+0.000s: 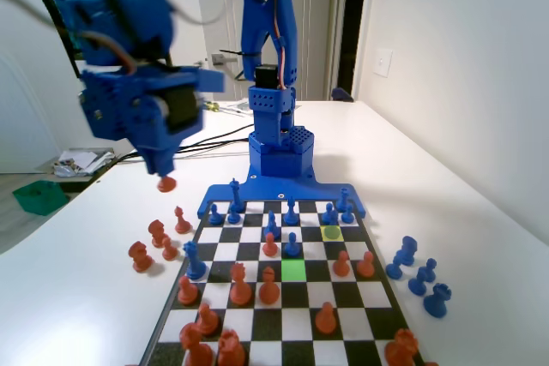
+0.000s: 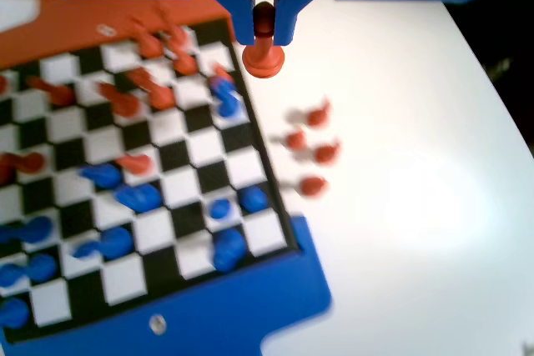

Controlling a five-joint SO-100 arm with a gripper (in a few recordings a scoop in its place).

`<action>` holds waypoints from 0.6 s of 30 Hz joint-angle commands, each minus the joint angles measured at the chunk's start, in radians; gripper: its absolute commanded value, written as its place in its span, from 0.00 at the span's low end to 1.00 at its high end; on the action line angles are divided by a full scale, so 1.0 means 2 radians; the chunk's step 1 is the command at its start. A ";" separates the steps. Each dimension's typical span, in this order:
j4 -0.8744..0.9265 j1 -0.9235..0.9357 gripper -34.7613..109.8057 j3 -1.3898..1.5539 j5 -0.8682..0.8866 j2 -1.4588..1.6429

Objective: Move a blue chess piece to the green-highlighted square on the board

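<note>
My gripper hangs in the air left of the board in the fixed view, shut on an orange pawn. The wrist view has the jaws clamped on that pawn's head, above bare table just off the board's edge. The green-highlighted square lies mid-board with nothing on it. A blue pawn stands on the square just beyond it, and other blue pawns stand near the arm's base.
A paler yellow-green square lies right of the blue pawn. Several orange pieces stand off the board's left side, under and near the gripper; they appear blurred in the wrist view. Several blue pieces stand off its right side. Orange pieces crowd the near rows.
</note>
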 commanded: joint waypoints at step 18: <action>-0.128 0.165 0.25 -0.002 -0.072 -0.132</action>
